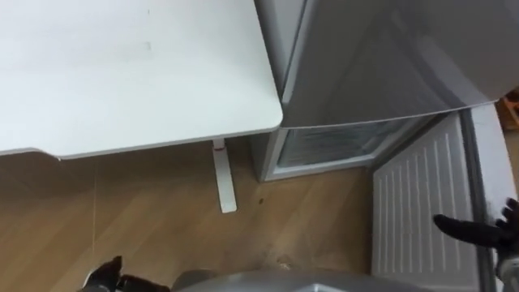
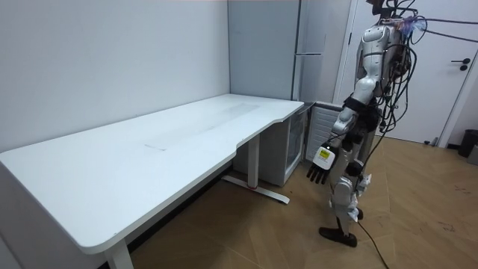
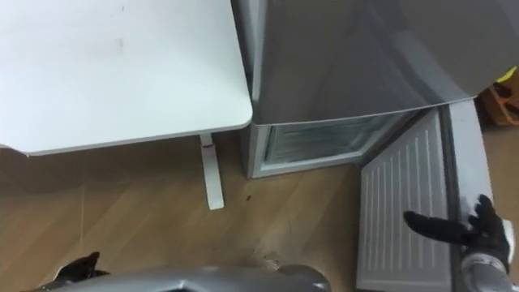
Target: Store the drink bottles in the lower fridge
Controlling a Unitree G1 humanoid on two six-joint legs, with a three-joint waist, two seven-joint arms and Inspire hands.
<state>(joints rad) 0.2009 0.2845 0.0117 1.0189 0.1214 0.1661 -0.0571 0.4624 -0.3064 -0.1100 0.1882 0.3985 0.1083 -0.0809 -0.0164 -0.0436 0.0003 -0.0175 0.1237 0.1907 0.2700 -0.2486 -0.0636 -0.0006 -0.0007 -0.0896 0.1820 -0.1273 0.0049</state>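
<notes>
hovering right hand [image 3: 484,234] over, maybe touching, open lower fridge door [image 3: 397,195].

Both eye views look steeply down from the robot's head, close over the floor [image 1: 154,219], with the table [image 1: 130,73] at 10 o'clock, the fridge [image 1: 381,57] at 1 o'clock and its open lower door [image 1: 422,203] at 4 o'clock; the right eye sets all of it slightly toward 9 o'clock. The room view stands well off by the table's other end, facing along it to the fridge at 12 o'clock, the robot at 2 o'clock, and shares table, fridge and door with them.
</notes>
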